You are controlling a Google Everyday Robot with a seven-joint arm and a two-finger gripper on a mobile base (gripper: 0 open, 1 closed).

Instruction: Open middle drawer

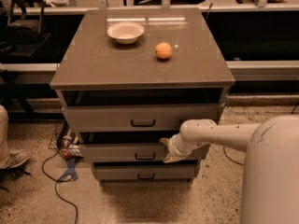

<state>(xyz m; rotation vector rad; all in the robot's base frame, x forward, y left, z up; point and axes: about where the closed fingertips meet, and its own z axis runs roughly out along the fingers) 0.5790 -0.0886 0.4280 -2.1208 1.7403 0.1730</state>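
The grey cabinet (140, 66) has three drawers stacked in its front. The middle drawer (117, 152) is a wide grey front with a small dark bar handle (145, 157) at its centre and a dark gap above it. My gripper (167, 151) is at the end of the white arm (219, 134) that reaches in from the right. It sits against the middle drawer's front, just right of the handle. The top drawer (103, 118) stands slightly out, with a dark gap under the tabletop. The bottom drawer (117, 173) is the lowest front.
A white bowl (125, 31) and an orange (163, 50) sit on the cabinet top. My white body (273, 171) fills the lower right. Cables and a blue object (65, 171) lie on the speckled floor at left. A person's shoe (14, 160) is at the far left.
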